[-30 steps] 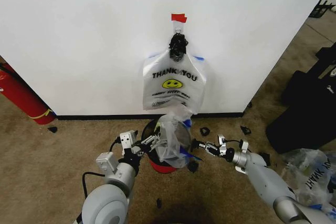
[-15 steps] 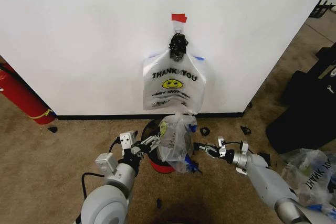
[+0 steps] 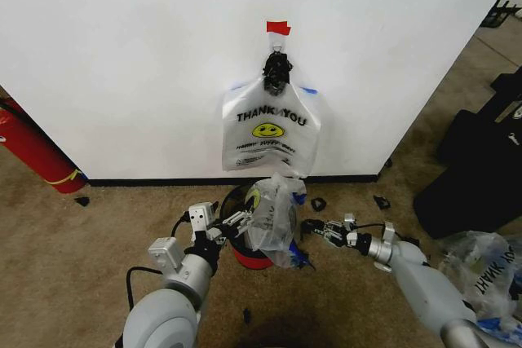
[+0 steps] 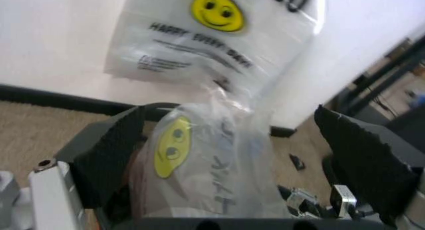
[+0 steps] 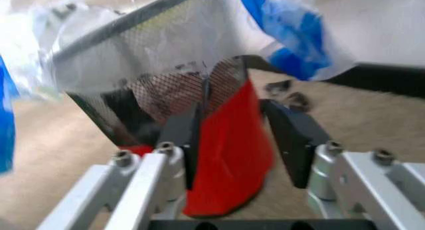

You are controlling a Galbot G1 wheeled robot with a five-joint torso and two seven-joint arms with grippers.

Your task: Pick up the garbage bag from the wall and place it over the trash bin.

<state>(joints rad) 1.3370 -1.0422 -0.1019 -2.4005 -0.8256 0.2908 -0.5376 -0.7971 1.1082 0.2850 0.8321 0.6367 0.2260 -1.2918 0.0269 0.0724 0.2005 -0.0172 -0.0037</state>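
A translucent garbage bag (image 3: 269, 216) with a yellow smiley (image 4: 169, 146) lies draped over the trash bin (image 3: 247, 257), a black mesh bin with a red base (image 5: 226, 155). My left gripper (image 3: 236, 220) is at the bin's left rim. It is open, with its black pads (image 4: 109, 155) on either side of the bag. On the bin's right, my right gripper (image 3: 310, 227) is open, a little clear of the bag's blue trim (image 5: 285, 36). A like "THANK YOU" bag (image 3: 270, 132) hangs on the white wall (image 3: 122, 55) under red tape (image 3: 277, 28).
A long red cylinder (image 3: 33, 152) leans at the wall's left end. Black cases (image 3: 473, 177) and a clear "THANK YOU" bag (image 3: 481, 270) lie at the right. Small black scraps (image 3: 381, 200) dot the carpet near the baseboard (image 3: 163, 181).
The bag has settled lower over the bin and turned so its smiley shows. My right gripper has drawn back a little to the right, off the bag. The left gripper has barely moved.
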